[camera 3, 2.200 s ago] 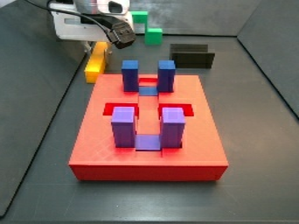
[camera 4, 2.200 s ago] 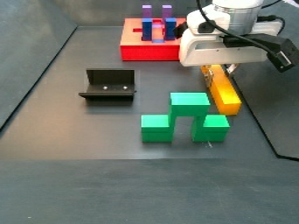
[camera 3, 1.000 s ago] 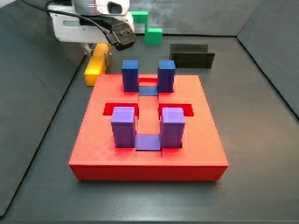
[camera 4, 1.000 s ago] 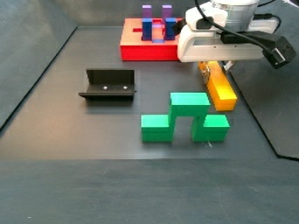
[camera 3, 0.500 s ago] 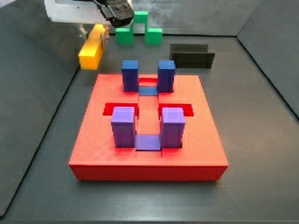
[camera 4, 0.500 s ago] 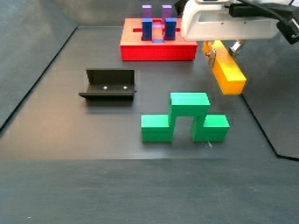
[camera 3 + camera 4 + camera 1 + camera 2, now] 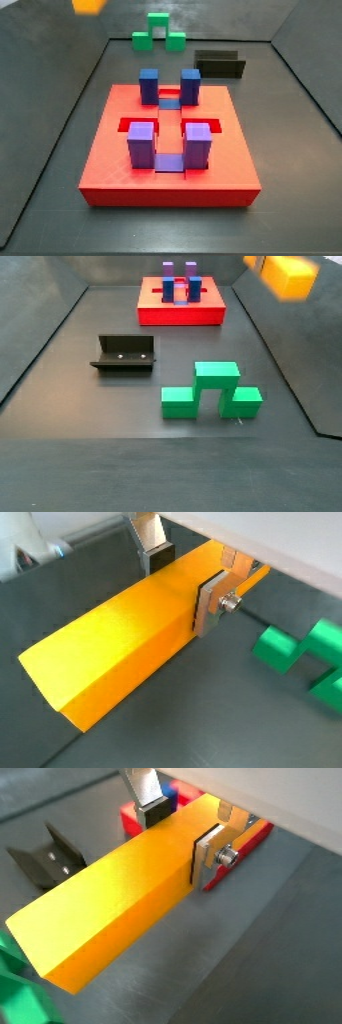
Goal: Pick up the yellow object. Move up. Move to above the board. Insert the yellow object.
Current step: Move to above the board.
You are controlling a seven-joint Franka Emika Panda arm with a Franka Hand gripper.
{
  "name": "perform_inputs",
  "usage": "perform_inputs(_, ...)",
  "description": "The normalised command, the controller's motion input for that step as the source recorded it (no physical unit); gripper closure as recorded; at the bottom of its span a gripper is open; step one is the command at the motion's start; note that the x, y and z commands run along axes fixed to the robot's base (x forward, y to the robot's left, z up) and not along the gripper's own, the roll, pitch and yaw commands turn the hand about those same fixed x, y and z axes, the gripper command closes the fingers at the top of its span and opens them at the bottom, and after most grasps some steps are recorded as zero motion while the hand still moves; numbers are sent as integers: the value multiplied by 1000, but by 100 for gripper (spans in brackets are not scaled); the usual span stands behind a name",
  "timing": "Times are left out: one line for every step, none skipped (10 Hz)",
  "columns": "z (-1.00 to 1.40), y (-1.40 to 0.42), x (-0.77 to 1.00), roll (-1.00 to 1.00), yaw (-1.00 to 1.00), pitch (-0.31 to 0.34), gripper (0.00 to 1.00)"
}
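In both wrist views my gripper (image 7: 185, 574) (image 7: 181, 830) is shut on the yellow object (image 7: 127, 637) (image 7: 114, 903), a long yellow bar with orange sides, near its middle. The silver fingers (image 7: 214, 597) press its two long sides. It hangs high in the air, and only its end shows at the upper edge of both side views (image 7: 88, 5) (image 7: 287, 274), where the gripper body is cut off. The board (image 7: 167, 150) (image 7: 181, 304), a red slab with blue and purple posts, lies on the floor; one edge of it (image 7: 250, 836) shows beneath the bar in a wrist view.
Green blocks (image 7: 210, 391) (image 7: 158, 35) (image 7: 301, 652) stand on the dark floor, away from the board. The fixture (image 7: 123, 353) (image 7: 221, 63) (image 7: 47, 858), a black bracket, stands on the floor apart from both. Dark walls enclose the floor.
The gripper has risen steeply with the yellow object, from just above the floor to the upper edge of both side views. The board, green blocks and fixture have not moved.
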Motion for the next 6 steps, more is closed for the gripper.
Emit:
perform_inputs(1400, 4, 12, 16, 3, 79, 100)
perform_inputs(823, 2, 6, 15, 1, 60, 100)
perform_inputs(325, -1, 26, 12, 2, 41, 100)
perform_inputs(199, -1, 41, 11, 0, 43, 100)
perform_inputs(258, -1400, 911, 102, -157, 119, 100)
perform_inputs(226, -1400, 909, 119, -132, 139, 100)
